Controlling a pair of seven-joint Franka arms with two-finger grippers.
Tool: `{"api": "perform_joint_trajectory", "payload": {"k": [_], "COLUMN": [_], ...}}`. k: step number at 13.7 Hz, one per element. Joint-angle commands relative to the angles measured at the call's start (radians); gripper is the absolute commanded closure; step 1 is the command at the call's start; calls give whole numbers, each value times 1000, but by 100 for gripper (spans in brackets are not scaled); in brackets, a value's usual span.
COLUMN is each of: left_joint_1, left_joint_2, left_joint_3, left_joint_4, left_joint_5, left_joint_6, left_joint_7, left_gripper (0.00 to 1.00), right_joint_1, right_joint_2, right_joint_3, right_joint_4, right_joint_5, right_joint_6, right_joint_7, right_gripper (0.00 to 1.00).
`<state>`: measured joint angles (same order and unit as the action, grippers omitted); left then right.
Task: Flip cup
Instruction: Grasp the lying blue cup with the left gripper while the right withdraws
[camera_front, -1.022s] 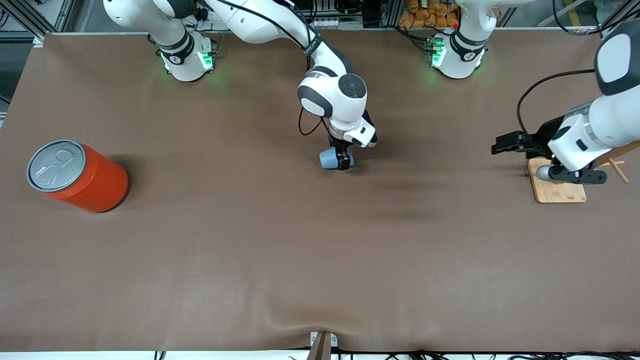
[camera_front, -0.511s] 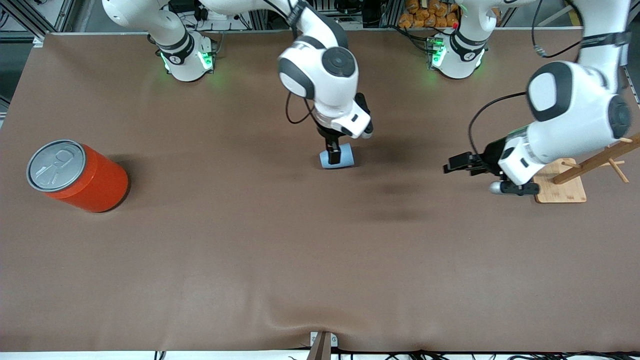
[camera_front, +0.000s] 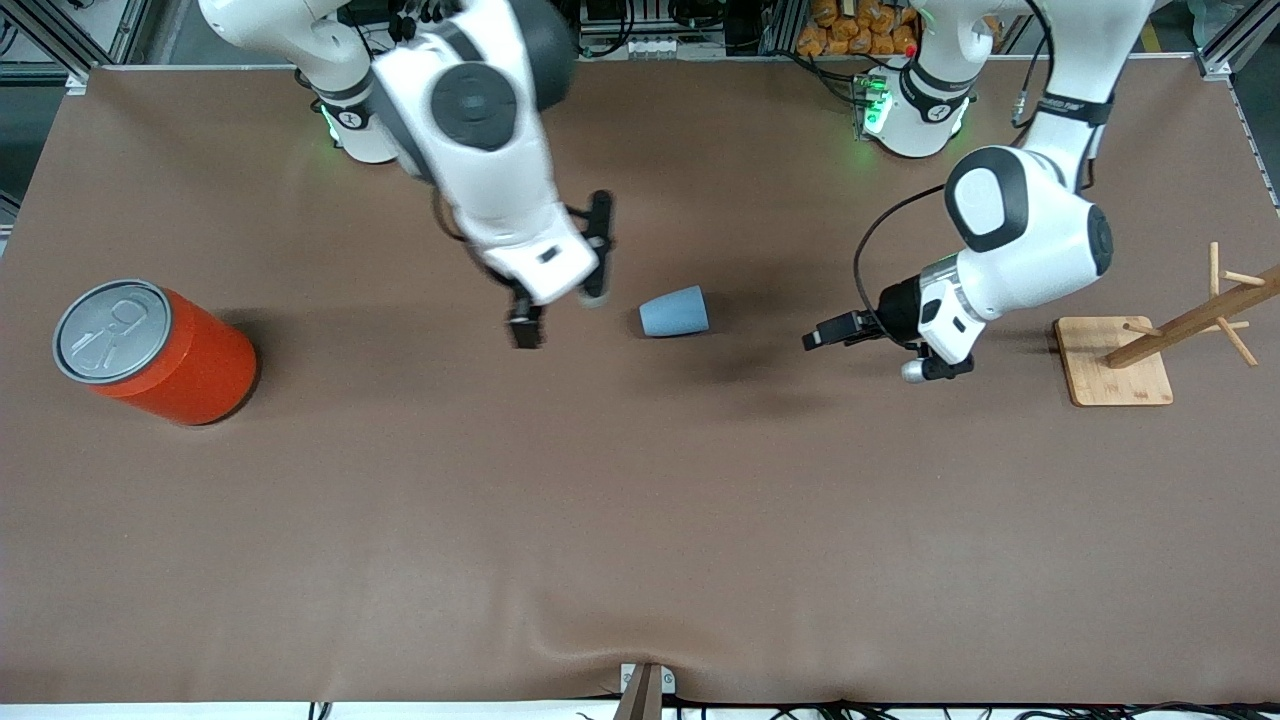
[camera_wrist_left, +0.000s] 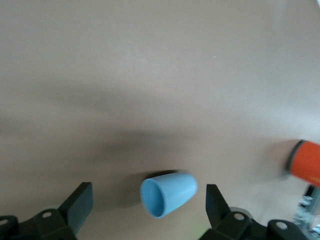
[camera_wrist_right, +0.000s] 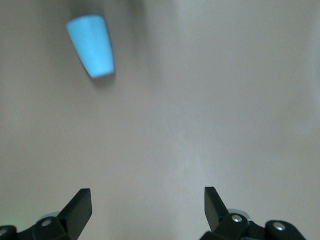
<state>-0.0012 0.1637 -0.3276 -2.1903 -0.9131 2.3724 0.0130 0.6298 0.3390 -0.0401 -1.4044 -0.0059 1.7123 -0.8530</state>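
Cup on side; both end effectors spread, clear.

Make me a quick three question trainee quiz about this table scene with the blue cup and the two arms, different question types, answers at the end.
1. True or false: the small light-blue plastic tumbler cup stands upright.
2. Which gripper holds the cup? A) left gripper B) right gripper C) neither
3. Fill in: the cup's open mouth faces the ____ arm's end of the table.

Key: 1. False; it lies on its side on the brown table. 2. C; both are open and apart from it. 3. Left; the left wrist view looks into the mouth, and the large orange can stands toward the right arm's end.
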Motion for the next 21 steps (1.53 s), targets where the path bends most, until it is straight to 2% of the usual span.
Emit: {"api": "perform_joint_trajectory", "payload": {"k": [1, 4, 5, 8, 9, 11, 14, 16, 17, 21], "left_joint_1": [4, 4, 6, 7, 9, 7, 15, 20, 24, 35], "left_joint_2": [42, 96, 111, 167, 183, 191, 220, 246, 266, 339], "left_joint_3": [-59, -85, -87, -88, -90, -90, -90, -90, -90, -90], "left_joint_4": [-8, -35, -52, -91, -98, -117, -134, -134, -131, -123], "left_joint_5": [-174, -408, -482, -627, -644, -653, -655, -656, -670, -762], "left_joint_6": [68, 71, 70, 65, 53, -4, -90, -131, -162, -209], "left_joint_7": [34, 278, 373, 592, 643, 668, 714, 739, 768, 920], "left_gripper": [0, 0, 0, 0, 0, 0, 6, 10, 12, 16], "right_joint_1": [-190, -448, -523, -643, -672, -729, -725, -674, -674, -677], "right_joint_2": [-63, -80, -80, -81, -92, -159, -259, -297, -317, -388], "right_joint_3": [81, 201, 212, 190, 190, 204, 181, 140, 138, 100], "right_joint_4": [-18, 27, 34, 113, 120, 122, 111, 110, 110, 67], "right_joint_5": [27, 29, 30, 24, 24, 23, 30, 35, 35, 35], "right_joint_6": [-90, -132, -154, -250, -299, -374, -405, -454, -454, -439], "right_joint_7": [-12, -8, -8, -2, 61, 306, 620, 896, 984, 1023], "right_gripper": [0, 0, 0, 0, 0, 0, 0, 0, 0, 0]}}
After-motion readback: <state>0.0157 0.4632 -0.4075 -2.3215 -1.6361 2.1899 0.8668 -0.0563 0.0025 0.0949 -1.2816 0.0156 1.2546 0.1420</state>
